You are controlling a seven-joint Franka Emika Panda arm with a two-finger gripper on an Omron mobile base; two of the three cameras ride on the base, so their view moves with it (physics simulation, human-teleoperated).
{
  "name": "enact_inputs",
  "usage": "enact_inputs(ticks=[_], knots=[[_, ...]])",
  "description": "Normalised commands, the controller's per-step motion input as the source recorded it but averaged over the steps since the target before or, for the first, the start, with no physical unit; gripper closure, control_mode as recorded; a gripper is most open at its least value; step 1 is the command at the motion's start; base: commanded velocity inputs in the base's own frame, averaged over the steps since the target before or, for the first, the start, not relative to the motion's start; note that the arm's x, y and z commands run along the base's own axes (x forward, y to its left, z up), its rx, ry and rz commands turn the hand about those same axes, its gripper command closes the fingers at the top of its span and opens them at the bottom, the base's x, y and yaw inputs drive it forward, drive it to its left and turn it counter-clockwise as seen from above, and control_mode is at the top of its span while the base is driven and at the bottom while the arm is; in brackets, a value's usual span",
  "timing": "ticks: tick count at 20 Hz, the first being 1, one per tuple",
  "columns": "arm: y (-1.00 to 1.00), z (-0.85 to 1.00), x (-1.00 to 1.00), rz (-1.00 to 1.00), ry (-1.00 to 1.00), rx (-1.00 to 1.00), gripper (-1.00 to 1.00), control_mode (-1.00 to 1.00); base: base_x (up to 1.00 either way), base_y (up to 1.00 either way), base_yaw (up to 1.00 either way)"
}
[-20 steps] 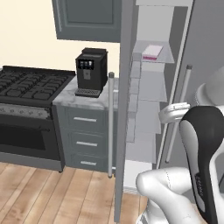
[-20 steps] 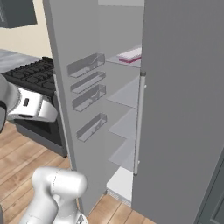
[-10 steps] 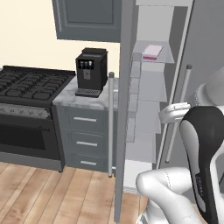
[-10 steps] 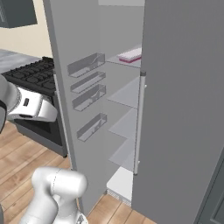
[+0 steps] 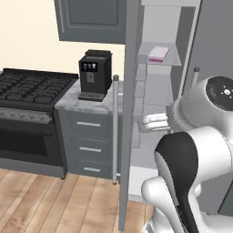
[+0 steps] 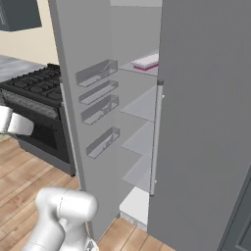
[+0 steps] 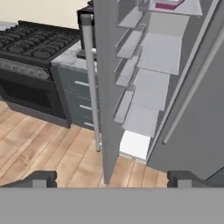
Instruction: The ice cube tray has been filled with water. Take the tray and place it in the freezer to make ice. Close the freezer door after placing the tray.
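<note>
The ice cube tray (image 5: pixel 158 53), a flat pale pink slab, lies on an upper shelf inside the freezer (image 5: pixel 159 91); it also shows as the tray (image 6: pixel 146 62) in the right base view and at the top of the hand view (image 7: pixel 168 5). The freezer door (image 5: pixel 129 113) stands open, edge-on, with its silver bar handle (image 5: pixel 115 127) on the outside and pale bins (image 6: pixel 98 98) on its inner face. My gripper (image 7: pixel 112 179) is open and holds nothing. It hangs well back from the door's edge (image 7: pixel 105 87), facing it and the shelves.
A black gas stove (image 5: pixel 32 86) stands at the left. Beside it is a marble counter with grey drawers (image 5: pixel 88 145) and a black coffee machine (image 5: pixel 94 73). A grey wall cupboard (image 5: pixel 91 18) hangs above. The unit's right door (image 6: pixel 206 122) is closed. Wooden floor (image 7: pixel 52 144) lies in front.
My hand has drifted a little to the left, towards the open door's edge. The jaws stay open. The tray and the door have not moved.
</note>
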Motion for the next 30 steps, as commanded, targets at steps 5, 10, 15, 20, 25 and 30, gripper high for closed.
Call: enact_inputs(ticks=[5,10,15,20,25,30], knots=[[0.65,-0.02,0.23,-0.16,-0.08,0.0,-1.0,-1.0,0.0,0.0,0.0],[0.12,-0.38,0.53,-0.11,-0.19,0.0,-1.0,-1.0,0.0,0.0,0.0],[0.06,-0.61,0.46,-0.03,-0.27,0.0,-1.0,-1.0,0.0,0.0,0.0],[0.38,-0.38,0.49,-0.05,-0.27,0.0,-1.0,-1.0,0.0,0.0,0.0],[0.35,-0.14,0.54,-0.06,-0.15,0.01,-1.0,-1.0,0.0,0.0,0.0],[0.26,-0.26,0.58,-0.04,-0.13,0.0,-1.0,-1.0,0.0,0.0,0.0]])
